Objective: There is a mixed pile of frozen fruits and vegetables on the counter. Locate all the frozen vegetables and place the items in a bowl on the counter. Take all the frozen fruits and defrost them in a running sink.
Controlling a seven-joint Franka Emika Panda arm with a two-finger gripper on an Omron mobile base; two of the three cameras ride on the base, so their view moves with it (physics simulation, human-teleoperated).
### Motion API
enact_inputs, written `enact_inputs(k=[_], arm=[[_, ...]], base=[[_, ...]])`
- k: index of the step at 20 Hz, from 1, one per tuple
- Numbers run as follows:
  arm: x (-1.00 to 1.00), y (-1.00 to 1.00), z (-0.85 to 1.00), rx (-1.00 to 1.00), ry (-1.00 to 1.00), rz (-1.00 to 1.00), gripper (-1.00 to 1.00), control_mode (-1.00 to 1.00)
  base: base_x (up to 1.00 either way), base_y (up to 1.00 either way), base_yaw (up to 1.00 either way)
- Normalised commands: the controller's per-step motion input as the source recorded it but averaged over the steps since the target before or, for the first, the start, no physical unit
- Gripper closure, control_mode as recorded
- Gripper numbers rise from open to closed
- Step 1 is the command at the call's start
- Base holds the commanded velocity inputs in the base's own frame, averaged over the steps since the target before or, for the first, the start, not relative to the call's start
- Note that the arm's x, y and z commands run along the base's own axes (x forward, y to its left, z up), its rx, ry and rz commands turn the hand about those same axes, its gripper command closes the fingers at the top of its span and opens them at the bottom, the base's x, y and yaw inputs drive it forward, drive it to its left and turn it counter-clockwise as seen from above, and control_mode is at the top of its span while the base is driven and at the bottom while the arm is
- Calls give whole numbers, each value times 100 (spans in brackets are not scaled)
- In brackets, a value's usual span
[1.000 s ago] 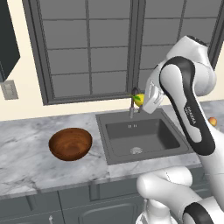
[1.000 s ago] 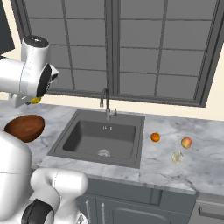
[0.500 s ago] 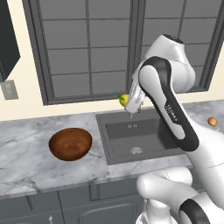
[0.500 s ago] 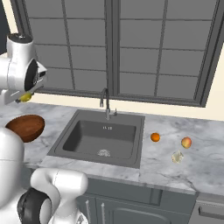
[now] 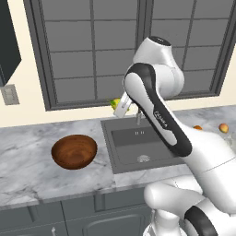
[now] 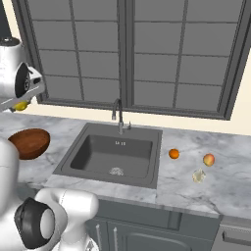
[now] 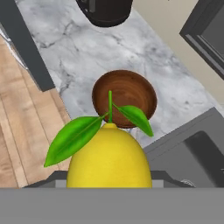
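- Kitchen w/ big grey-framed window (image 6: 127, 54) behind sink wall; cream wall, wood floor seen in hand view.
- Grey-white veined marble counter (image 5: 27, 156) over dark grey cabinets; smooth, prob. slick, so round pieces likely to roll if dropped.
- Dark sink (image 6: 112, 154) recessed mid-counter, pale round drain, thin curved faucet (image 6: 117, 112) at back edge. No water visible running.
- Brown wooden bowl (image 5: 73, 151) on counter, left of sink, apart from it; looks empty in hand view (image 7: 124, 98).
- Gripper (image 5: 120, 107) raised above counter near sink's back-left corner, between sink and bowl; pinching yellow piece (image 5: 115, 103), held off the surface.
- Hand view: yellow piece (image 7: 109, 157) close up, lemon-like, smooth skin, green stem and two leaves on top; bowl straight ahead beyond it. Fingertips hidden by the piece.
- Handling guess: small, light, hard if frozen, glossy rounded skin = slippery; grip across widest part of body, not stem or leaves. Not fragile; short drop into bowl prob. fine, wooden wall should stop it rolling.
- Still on counter right of sink: orange ball (image 6: 173, 154), orange-red peach-like ball (image 6: 209, 159), whitish lump (image 6: 198, 175) just in front of the peach-like one; all apart from each other.
- Stage guess: carrying first fruit toward bowl; whitish lump and both other fruits not yet done.
- Whitish lump looks irregular, prob. harder to seat between fingers than the balls.
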Motion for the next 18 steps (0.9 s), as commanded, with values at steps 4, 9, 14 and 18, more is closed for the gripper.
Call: enact_inputs(k=[4, 9, 14, 18], arm=[[19, 35, -13, 0, 0, -9, 100, -100], [14, 27, -29, 0, 4, -8, 100, -100], [11, 21, -32, 0, 5, -7, 100, -100], [20, 24, -3, 0, 0, -5, 100, -100]], base=[[0, 0, 0], [0, 0, 0], [0, 0, 0], [0, 0, 0]])
